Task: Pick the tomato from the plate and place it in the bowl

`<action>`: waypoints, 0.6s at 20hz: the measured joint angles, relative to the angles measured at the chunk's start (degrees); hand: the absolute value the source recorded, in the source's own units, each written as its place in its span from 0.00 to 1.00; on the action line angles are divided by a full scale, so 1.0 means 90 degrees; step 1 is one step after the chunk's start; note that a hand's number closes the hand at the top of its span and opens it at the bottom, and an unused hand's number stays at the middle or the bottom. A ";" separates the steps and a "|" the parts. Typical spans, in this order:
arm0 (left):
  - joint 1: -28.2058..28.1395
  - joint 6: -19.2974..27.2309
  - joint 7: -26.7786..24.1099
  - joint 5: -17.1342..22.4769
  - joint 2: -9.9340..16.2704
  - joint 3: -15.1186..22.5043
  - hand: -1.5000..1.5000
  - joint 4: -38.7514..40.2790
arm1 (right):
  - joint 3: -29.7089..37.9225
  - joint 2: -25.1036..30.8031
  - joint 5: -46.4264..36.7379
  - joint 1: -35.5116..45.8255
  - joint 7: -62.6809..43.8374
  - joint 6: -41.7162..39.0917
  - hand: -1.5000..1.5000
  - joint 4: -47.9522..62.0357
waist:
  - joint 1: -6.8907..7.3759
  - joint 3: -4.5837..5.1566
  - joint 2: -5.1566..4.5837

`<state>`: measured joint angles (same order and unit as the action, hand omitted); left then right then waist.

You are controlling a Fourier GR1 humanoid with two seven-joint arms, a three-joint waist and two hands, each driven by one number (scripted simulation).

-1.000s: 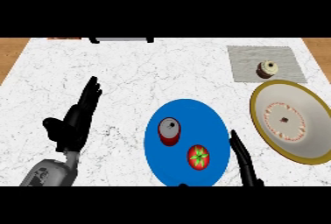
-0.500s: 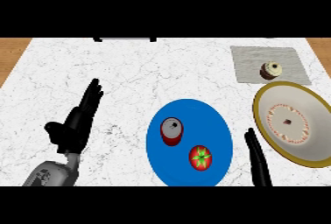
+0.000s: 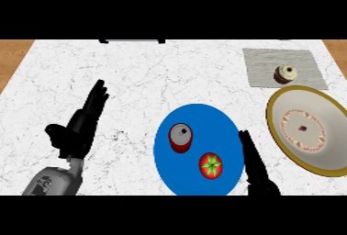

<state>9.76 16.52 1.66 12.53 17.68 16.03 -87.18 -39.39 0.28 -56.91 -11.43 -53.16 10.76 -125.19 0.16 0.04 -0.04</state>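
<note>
On the white marbled counter (image 3: 169,78), a blue plate (image 3: 203,121) lies just below the middle of the head view. The tomato (image 3: 210,165) sits on the plate toward its 5 o'clock edge, red with a green star-shaped calyx facing up. At about 10 o'clock from the tomato, also on the plate, lies a red can (image 3: 180,137) with a grey top; the two are near each other but apart.

The right hand (image 3: 253,160) comes in from the lower edge at 3 o'clock of the tomato, over the plate's right rim. Its fingers are straight and held together, pointing toward 12 o'clock, and they hold nothing; it stands just beside the tomato without touching it.

The bowl (image 3: 310,131), cream with a gold rim and a ring of reddish marks inside, lies at 3 o'clock of the plate, close to its edge. At 12 o'clock of the bowl, a grey mat (image 3: 264,69) carries a small cupcake (image 3: 285,74).

The left hand (image 3: 80,126) rests at 9 o'clock of the plate, well apart from it, fingers straight and up, thumb spread aside.
</note>
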 measured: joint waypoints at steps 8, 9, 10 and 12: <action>0.0029 -0.0141 0.0189 -0.0365 -0.0332 -0.0217 0.50 0.0001 | 0.0173 0.0152 0.0630 -0.0015 0.0247 0.0084 0.00 0.0399 | -0.0026 -0.0005 0.0006; 0.0004 -0.0201 0.0196 -0.0390 -0.0337 -0.0260 0.50 -0.0021 | 0.0132 0.0152 0.0656 -0.0062 0.0303 0.0161 0.00 0.0397 | -0.0028 -0.0005 0.0007; 0.0010 -0.0250 0.0122 -0.0408 -0.0383 -0.0311 0.50 0.0069 | 0.0094 0.0203 0.0698 -0.0165 0.0414 0.0273 0.00 0.0381 | -0.0033 -0.0005 0.0008; -0.0055 -0.0289 0.0213 -0.0463 -0.0385 -0.0355 0.50 -0.0059 | 0.0068 0.0199 0.0811 -0.0155 0.0569 0.0454 0.00 0.0422 | -0.0029 -0.0006 0.0009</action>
<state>9.27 13.92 3.58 8.37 14.22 12.84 -87.71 -38.77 2.07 -49.61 -12.83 -48.04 14.85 -121.40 -0.09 -0.01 0.04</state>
